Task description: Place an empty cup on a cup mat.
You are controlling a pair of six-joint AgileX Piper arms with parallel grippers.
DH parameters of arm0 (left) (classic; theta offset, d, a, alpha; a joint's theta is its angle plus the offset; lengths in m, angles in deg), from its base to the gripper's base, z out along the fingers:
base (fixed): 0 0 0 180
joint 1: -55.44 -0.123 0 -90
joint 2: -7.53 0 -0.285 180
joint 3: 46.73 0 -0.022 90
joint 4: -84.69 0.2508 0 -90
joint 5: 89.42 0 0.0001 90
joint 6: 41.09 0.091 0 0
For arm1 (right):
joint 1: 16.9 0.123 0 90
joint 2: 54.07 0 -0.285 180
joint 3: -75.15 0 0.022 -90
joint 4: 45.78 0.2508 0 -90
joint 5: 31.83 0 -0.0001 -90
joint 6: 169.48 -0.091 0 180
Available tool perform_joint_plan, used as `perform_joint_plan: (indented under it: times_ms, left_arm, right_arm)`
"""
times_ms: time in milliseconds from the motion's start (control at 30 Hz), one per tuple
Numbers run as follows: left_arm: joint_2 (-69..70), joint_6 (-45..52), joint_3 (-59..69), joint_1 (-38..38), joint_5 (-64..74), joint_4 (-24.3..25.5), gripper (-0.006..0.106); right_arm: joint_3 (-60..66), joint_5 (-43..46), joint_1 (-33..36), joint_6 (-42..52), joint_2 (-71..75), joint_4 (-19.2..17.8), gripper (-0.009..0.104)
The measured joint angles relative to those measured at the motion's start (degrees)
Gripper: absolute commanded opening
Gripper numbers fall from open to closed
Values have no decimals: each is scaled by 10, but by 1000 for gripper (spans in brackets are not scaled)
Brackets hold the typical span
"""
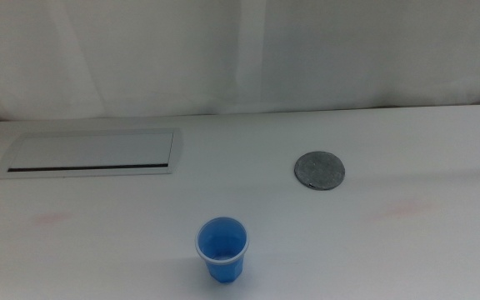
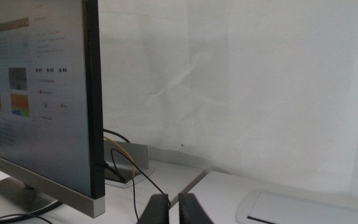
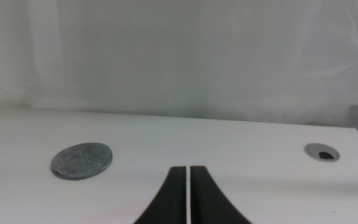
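A small bright blue cup point(image 1: 222, 249) with a whitish rim stands upright and empty near the table's front edge, a little left of centre. The cup mat point(image 1: 319, 170), a round speckled grey disc, lies flat on the table farther back and to the right of the cup; it also shows in the right wrist view point(image 3: 82, 160). Neither arm shows in the middle view. My left gripper point(image 2: 173, 208) is shut and empty, off the table's left side. My right gripper point(image 3: 188, 193) is shut and empty, well above the table, with the mat ahead of it.
A long silver-grey panel point(image 1: 90, 153) with a dark slot lies at the back left and shows in the left wrist view point(image 2: 303, 208). A monitor point(image 2: 36, 99) with cables stands beyond the table's left. A small round grommet point(image 3: 321, 151) sits at the far right.
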Motion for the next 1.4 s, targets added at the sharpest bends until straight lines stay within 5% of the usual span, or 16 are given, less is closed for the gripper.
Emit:
perform_joint_plan:
  times_ms: [333, 1200, 1400]
  left_arm:
    - [0, -8, 0, 47, 0, -1, -3]
    - [0, -15, 0, 326, 0, -1, -2]
    - [0, -20, 0, 339, 0, -1, 18]
  right_arm:
    - [0, 0, 0, 1, 0, 0, -3]
    - [0, 0, 0, -2, 0, 0, -3]
    - [0, 0, 0, -2, 0, 0, -3]
